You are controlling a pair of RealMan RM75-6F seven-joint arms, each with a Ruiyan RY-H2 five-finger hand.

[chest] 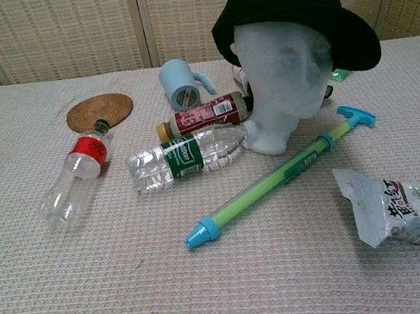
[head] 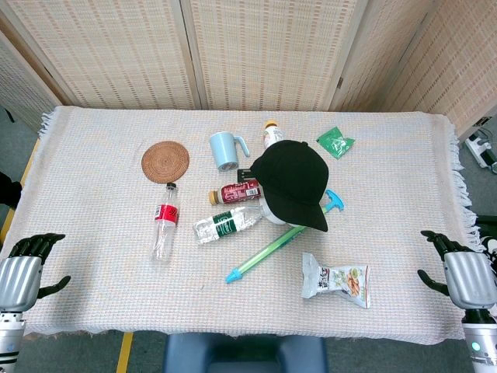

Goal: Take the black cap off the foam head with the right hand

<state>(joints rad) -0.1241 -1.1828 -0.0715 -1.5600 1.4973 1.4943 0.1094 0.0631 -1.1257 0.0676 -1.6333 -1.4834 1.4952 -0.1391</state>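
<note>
I see the black cap (head: 291, 183) on the foam head (chest: 285, 79), far left of my open, empty right hand (head: 458, 268).

I can make out little: the snack pouch (chest: 408, 209) at my two o'clock carries large Chinese characters, and the green-labelled bottle (chest: 183, 154) bears script too blurred to read.

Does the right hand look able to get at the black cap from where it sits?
Probably yes. The right hand is open at the table edge, and only the water gun's teal handle lies between it and the black cap atop the foam head.
</note>
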